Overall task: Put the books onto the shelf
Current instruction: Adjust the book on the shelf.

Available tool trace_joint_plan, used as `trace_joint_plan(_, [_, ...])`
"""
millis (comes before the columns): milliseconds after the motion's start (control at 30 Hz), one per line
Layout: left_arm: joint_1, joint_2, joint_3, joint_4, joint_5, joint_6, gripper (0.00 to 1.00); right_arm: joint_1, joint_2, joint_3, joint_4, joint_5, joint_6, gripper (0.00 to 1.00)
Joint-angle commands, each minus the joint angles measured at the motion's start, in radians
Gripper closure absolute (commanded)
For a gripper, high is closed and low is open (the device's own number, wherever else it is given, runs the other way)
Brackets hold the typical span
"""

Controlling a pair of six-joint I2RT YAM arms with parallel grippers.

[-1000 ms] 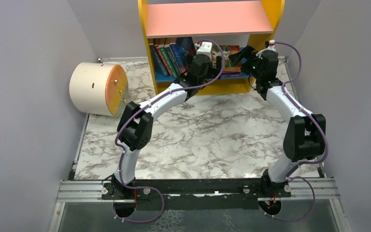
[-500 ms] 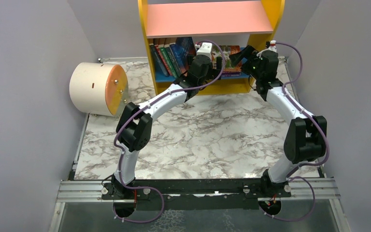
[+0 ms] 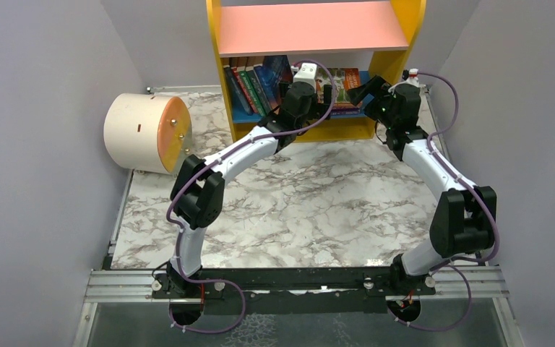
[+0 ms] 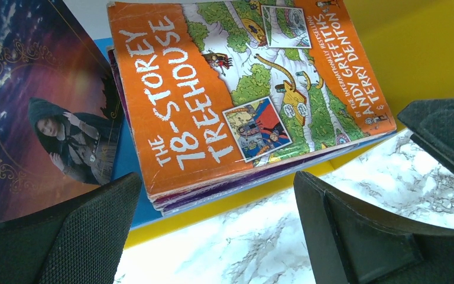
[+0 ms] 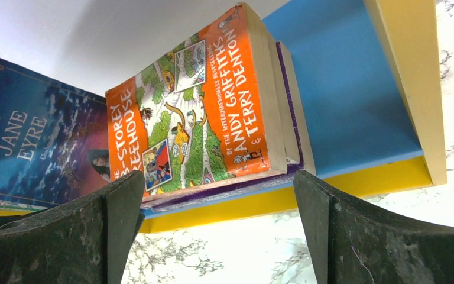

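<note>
Orange paperback with cartoon pictures, "The 78-Storey Treehouse" (image 4: pixel 230 94), lies flat on top of a purple-covered book (image 5: pixel 298 124). Both rest on the right part of the blue lower board (image 5: pixel 349 89) of the bookcase with yellow side panels and a pink upper board (image 3: pixel 311 27). The front edge of the orange book is close to the front edge of that board. To its left a dark blue "Jane Eyre" paperback (image 5: pixel 29 148) leans, and more thin paperbacks (image 3: pixel 249 87) stand tilted toward the left corner of the board. I see no book lying on the white marbled desk (image 3: pixel 296 202).

Compared with one second ago, the right arm has drawn back a little from the bookcase, toward the right edge of the desk. The left arm has hardly moved. From this I judge that the stack is already placed and the arms begin to leave, so the task seems nearly finished.

Left claw (image 4: pixel 216 183) is spread wide and grasps nothing. It hovers just before the front edge of the board, facing the orange paperback without touching it. Right claw (image 5: pixel 217 180) is also released and empty, a little apart from the same stack.
</note>
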Motion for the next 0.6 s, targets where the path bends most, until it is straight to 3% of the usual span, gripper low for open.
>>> trace_joint_plan(0, [-0.005,-0.052,-0.012,0.012,-0.022,-0.004,0.01,-0.006,-0.035,-0.023,0.003,0.026,-0.003,0.05])
trace_joint_plan(567, [-0.005,-0.036,0.008,0.012,-0.004,-0.009,0.01,-0.007,0.046,0.047,0.036,-0.039,0.0,0.05])
